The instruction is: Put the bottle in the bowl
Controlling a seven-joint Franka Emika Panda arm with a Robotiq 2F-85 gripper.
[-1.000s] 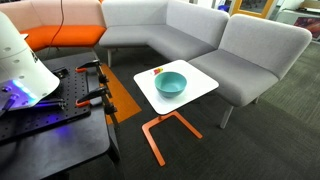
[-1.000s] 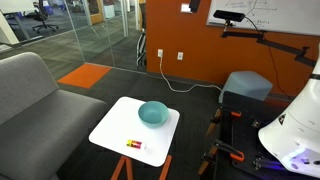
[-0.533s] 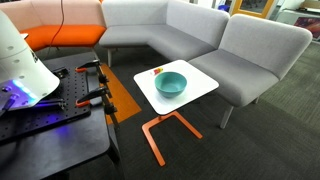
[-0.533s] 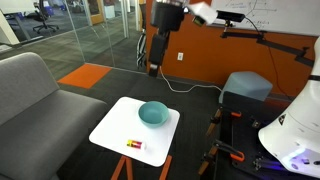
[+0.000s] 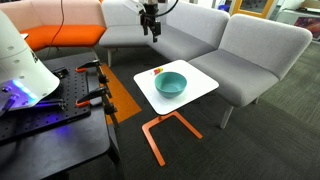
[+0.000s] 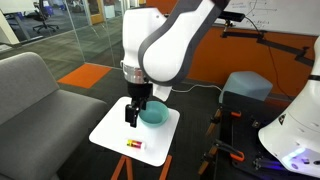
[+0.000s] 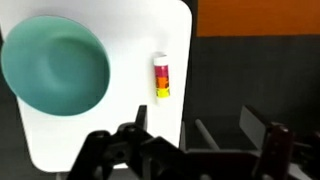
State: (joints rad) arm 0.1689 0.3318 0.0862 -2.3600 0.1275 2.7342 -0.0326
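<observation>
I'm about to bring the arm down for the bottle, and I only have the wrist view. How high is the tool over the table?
Observer: In an exterior view the tool hangs well above the table and touches nothing.
Operator: What stands around the table?
Observer: A grey corner sofa curves behind it.
Operator: And under the tabletop?
Observer: An orange frame holds it up, with its feet spread on the floor.
</observation>
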